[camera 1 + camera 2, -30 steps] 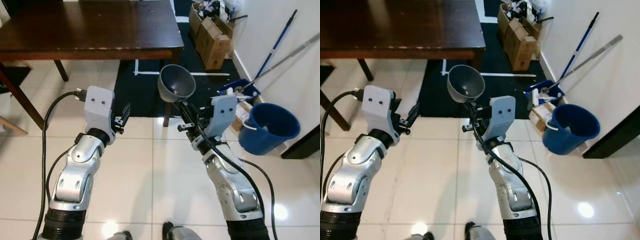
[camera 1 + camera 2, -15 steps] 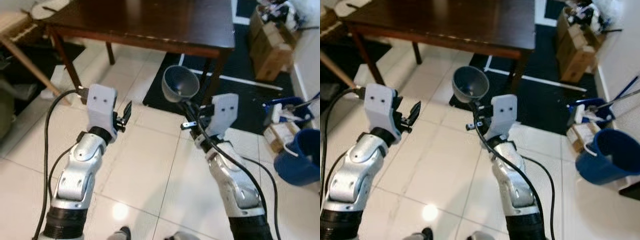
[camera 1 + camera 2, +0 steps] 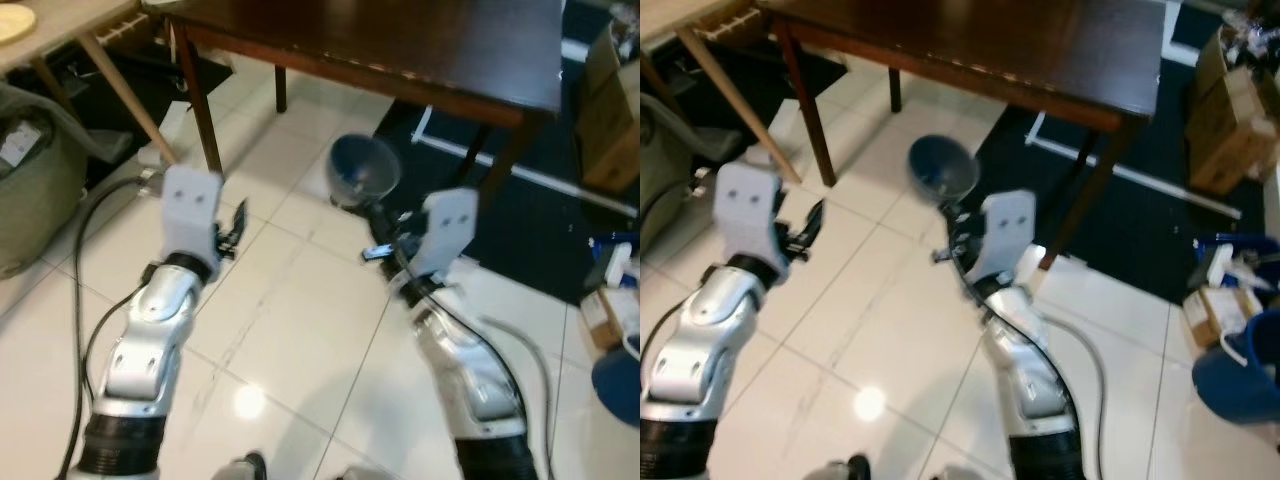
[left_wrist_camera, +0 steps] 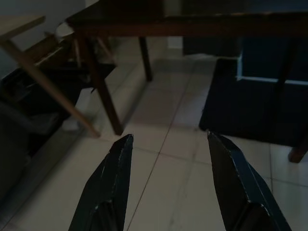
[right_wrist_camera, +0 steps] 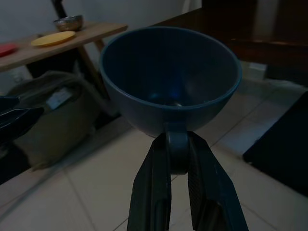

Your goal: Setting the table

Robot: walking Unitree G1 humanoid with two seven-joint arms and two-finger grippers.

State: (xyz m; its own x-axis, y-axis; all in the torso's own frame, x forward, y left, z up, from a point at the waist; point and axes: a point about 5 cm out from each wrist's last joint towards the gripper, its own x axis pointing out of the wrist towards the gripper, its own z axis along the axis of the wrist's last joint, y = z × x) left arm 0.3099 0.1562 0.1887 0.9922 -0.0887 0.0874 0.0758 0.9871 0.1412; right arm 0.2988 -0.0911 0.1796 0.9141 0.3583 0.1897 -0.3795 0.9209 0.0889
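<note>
The right gripper (image 5: 177,159) clenches the handle of a dark blue bowl (image 3: 363,170), holding it upright in the air above the white tiled floor (image 3: 290,330), just short of the dark wooden table (image 3: 420,45). The left gripper (image 4: 168,144) hovers to the left with its fingers apart and bare. Since half a second ago the view has swung left: a light wooden bench (image 5: 57,45) carrying a yellow plate (image 5: 53,37) now shows at far left, while the blue bucket (image 3: 1240,375) slides to the right edge.
</note>
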